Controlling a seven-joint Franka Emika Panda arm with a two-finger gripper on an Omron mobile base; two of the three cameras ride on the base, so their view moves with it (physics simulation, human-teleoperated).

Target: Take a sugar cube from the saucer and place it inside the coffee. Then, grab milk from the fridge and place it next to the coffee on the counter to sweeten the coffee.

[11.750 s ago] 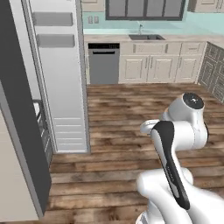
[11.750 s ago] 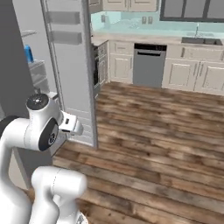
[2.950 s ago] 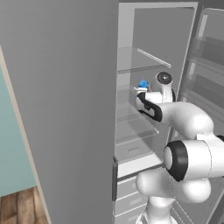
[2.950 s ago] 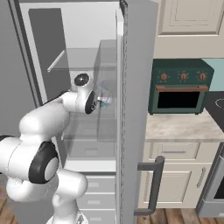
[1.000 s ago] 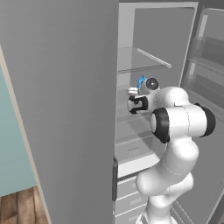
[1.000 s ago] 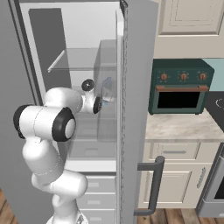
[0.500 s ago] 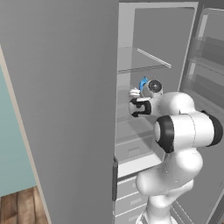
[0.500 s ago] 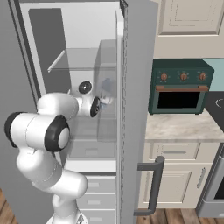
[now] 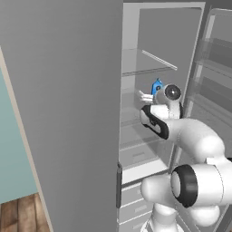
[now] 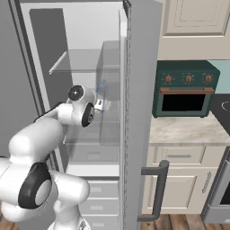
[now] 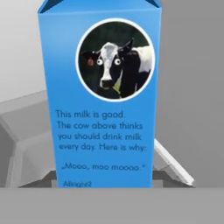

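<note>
**The milk stands right in front of our fingers**

On the left we see the big grey door of the fridge [image 9: 63,113] swung open; next to it is the pale inside with its clear shelves; our gripper [image 9: 146,96] reaches in there, about halfway up; the blue milk carton [image 9: 157,86] peeks out just past our white hand.

From the hand camera the milk [image 11: 101,94] stands tall and straight, its long side going up and down; the cow picture faces us; the carton sits dead ahead, right in the middle, very close; our fingertips are hidden down low, so we cannot tell if the fingers are holding the milk or are just loose beside it.

Over on the right, from the other side, we see the gripper [image 10: 99,106] pointing at the carton inside the fridge; the marble counter [image 10: 186,132] waits farther right, under a green oven [image 10: 185,88].

We think the milk must come straight back out, kept upright.
</note>
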